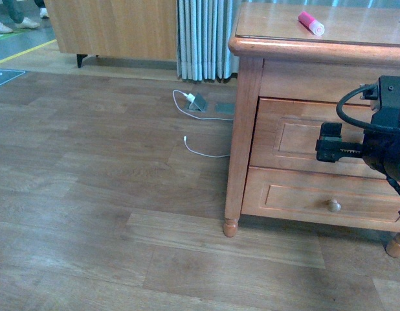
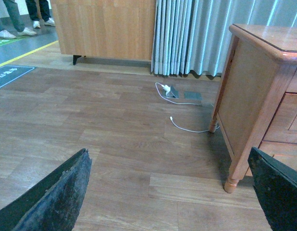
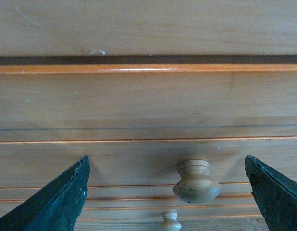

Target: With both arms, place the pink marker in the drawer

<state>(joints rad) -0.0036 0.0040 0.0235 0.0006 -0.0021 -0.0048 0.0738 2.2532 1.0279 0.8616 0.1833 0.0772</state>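
Pink marker (image 1: 311, 23): lies on the dresser top (image 1: 271, 29), drawer (image 3: 115, 106) below shut. Right fingers (image 3: 57, 202) spread, facing its knob (image 3: 196, 182), seemingly to pull it; left fingers (image 2: 57, 199) spread, idle over the floor (image 2: 115, 134).

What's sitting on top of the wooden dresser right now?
The pink marker lies on the dresser top, with nothing else on the part shown. The top's right end runs out of frame, unseen.

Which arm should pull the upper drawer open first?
Right. The right gripper is open, facing the drawer with its knob just ahead; the left gripper faces floor beside the dresser.
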